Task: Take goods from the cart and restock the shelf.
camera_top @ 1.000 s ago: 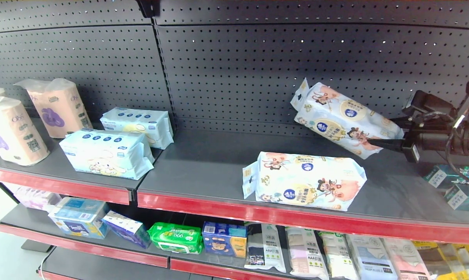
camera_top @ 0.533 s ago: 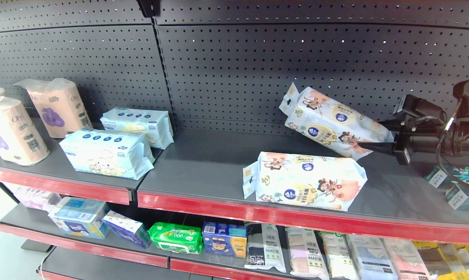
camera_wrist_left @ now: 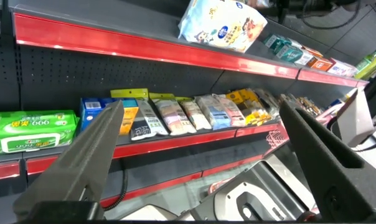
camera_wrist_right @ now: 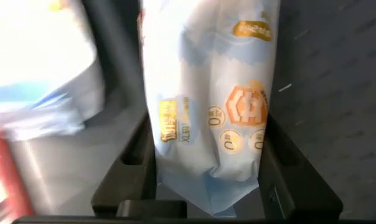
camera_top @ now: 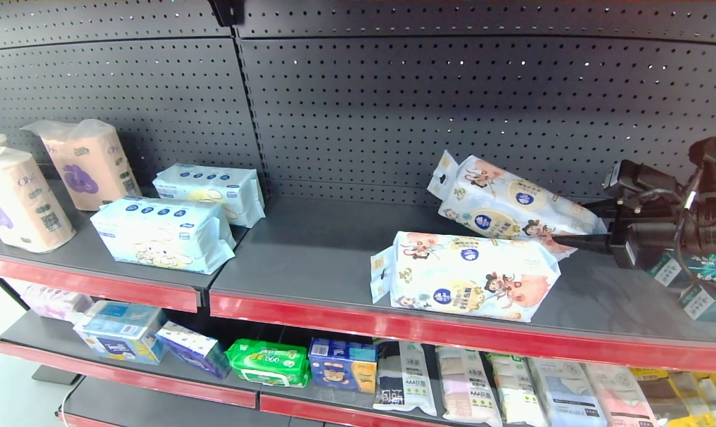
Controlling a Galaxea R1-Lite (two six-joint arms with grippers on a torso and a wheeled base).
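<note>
A white cartoon-print pack [camera_top: 512, 204] hangs tilted over the back of the grey top shelf [camera_top: 310, 249], with my right gripper [camera_top: 571, 225] shut on its right end. In the right wrist view the pack [camera_wrist_right: 210, 106] sits squeezed between the two black fingers [camera_wrist_right: 138, 155] of the right gripper [camera_wrist_right: 210, 168]. A matching pack [camera_top: 467, 276] lies flat at the shelf's front edge, just in front of the held one and hiding its lower edge. My left gripper [camera_wrist_left: 200, 155] stands open and holds nothing, low down before the lower shelves; the front pack [camera_wrist_left: 222, 25] shows above it.
Two light blue tissue packs [camera_top: 165, 234] and pink paper rolls [camera_top: 88, 163] fill the shelf's left section. Dark green boxes [camera_top: 699, 284] stand at the far right under my right arm. The pegboard wall [camera_top: 393, 107] closes the back. Lower shelves [camera_top: 346, 362] hold several packs.
My right gripper has carried the held pack slightly left and then down, so that it now hangs close behind the front pack. The other goods have not moved.
</note>
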